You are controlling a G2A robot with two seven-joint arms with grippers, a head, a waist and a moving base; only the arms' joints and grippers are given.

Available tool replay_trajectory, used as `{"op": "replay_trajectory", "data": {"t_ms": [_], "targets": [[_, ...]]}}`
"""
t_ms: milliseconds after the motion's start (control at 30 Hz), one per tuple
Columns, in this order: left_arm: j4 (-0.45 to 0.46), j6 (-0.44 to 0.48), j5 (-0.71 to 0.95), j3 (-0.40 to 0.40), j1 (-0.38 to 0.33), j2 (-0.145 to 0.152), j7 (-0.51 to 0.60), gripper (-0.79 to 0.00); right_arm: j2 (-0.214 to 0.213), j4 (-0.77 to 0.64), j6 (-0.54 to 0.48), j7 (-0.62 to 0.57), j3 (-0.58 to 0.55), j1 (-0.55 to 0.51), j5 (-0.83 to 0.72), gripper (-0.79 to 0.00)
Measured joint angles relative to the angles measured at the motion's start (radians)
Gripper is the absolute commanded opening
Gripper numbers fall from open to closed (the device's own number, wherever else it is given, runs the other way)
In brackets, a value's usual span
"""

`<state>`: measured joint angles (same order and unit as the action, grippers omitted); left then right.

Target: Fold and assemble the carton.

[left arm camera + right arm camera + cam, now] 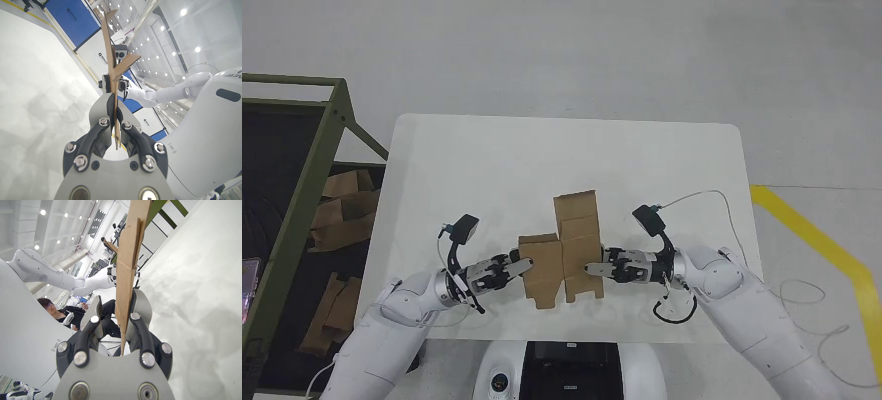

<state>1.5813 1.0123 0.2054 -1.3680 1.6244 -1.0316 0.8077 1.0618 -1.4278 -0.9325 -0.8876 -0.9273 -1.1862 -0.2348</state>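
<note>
A flat brown carton (567, 250) with several flaps hangs between the two arms over the front of the white table (662, 170). My left gripper (522, 266) holds its left edge. In the left wrist view the carton (110, 62) is edge-on and my left gripper (114, 99) is shut on it. My right gripper (592, 268) is at the carton's right edge. In the right wrist view the carton (125, 262) stands between the fingers of my right gripper (116, 298), which is open. The carton touches one pad; the other finger (95, 308) stands apart from it.
A green-framed cart (317, 150) with several flat brown cartons (342, 210) stands left of the table. A thin cable (707, 200) loops over the right arm. Bare table lies behind the carton. Yellow floor tape (802, 225) runs to the right.
</note>
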Motion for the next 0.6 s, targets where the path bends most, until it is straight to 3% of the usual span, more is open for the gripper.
{"op": "replay_trajectory", "data": {"t_ms": [267,400,433,500,533,600], "targets": [[-0.001,0.0,-0.002,0.002,-0.001,-0.002,0.0,-0.785,-0.003,0.002,-0.001,0.005,0.005,0.005,0.007,-0.785],[-0.001,0.0,-0.002,0.001,-0.001,-0.003,0.0,-0.785,-0.004,0.002,0.006,0.018,0.005,0.007,0.024,-0.785],[-0.001,0.0,-0.001,0.001,-0.001,-0.004,0.0,-0.671,-0.004,0.001,0.006,0.021,0.005,0.007,0.028,-0.785],[-0.001,0.0,0.002,0.0,-0.001,-0.005,0.0,-0.32,-0.004,0.0,0.008,0.028,0.004,0.007,0.037,-0.785],[-0.001,0.0,0.004,0.0,-0.001,-0.005,-0.001,0.0,-0.004,-0.001,0.008,0.031,0.004,0.007,0.04,-0.785],[-0.004,0.0,0.01,-0.002,0.0,-0.006,-0.002,0.0,-0.005,-0.003,0.01,0.037,0.003,0.007,0.046,-0.785]]}}
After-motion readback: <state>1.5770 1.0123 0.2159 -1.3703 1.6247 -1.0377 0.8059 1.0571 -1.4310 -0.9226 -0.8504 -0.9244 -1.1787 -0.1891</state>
